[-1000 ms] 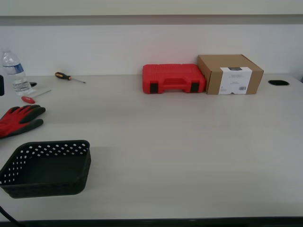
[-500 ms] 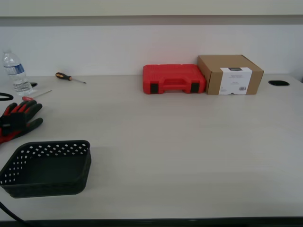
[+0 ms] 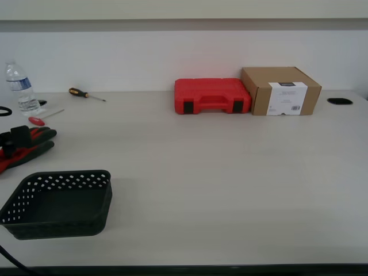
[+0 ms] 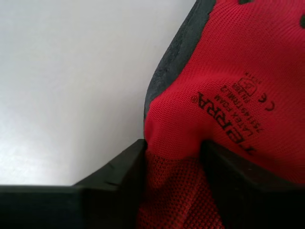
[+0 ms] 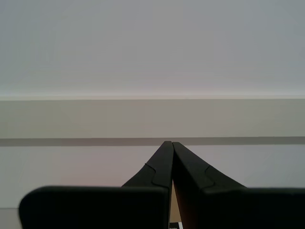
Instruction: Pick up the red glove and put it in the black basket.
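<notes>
The red knit work glove with dark coated fingertips is seen lying on the pale table at about nine o'clock in the exterior view, close to that view's left edge, and my first gripper is seen upon it as a dark shape. In the first wrist view the two black fingers of my first gripper are pressed against a bunched fold of the red glove, so the fabric is pinched between them; whether the glove is lifted off the table cannot be told. The low rectangular black plastic basket with perforated sides is placed at about seven o'clock, near the glove but apart from it. My second gripper is shown in the second wrist view with its jaws pressed together, nothing between them, against a plain wall. At twelve o'clock a red hard plastic case with black latches is set just beside a brown cardboard box. At ten o'clock a clear water bottle and an orange-handled screwdriver are found.
</notes>
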Action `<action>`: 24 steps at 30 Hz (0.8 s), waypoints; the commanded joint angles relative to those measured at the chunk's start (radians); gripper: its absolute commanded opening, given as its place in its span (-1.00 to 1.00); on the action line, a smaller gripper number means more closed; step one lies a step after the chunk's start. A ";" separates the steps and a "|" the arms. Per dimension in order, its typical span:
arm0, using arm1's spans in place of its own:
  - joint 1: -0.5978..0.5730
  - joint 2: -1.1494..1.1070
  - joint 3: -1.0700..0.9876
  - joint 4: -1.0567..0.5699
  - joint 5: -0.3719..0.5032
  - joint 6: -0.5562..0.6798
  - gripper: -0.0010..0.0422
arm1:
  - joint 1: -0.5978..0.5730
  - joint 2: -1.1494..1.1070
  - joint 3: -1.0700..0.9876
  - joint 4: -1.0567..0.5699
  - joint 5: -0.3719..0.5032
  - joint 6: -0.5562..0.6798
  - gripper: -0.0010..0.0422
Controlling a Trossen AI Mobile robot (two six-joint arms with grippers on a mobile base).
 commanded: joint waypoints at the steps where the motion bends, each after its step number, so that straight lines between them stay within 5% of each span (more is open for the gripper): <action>1: 0.000 0.000 0.002 0.003 0.000 0.003 -0.95 | -0.004 0.332 -0.003 -0.005 0.008 -0.001 -0.27; 7: 0.001 0.000 0.002 0.003 0.000 0.003 -0.95 | -0.004 0.331 -0.002 -0.012 0.021 -0.005 -0.20; 12: 0.001 0.000 0.002 0.003 0.000 0.003 -0.95 | -0.005 0.317 -0.002 -0.061 0.061 -0.009 -0.98; 24: 0.001 0.000 0.002 0.003 0.000 0.003 -0.95 | -0.032 0.056 -0.193 -0.055 0.067 -0.048 -0.96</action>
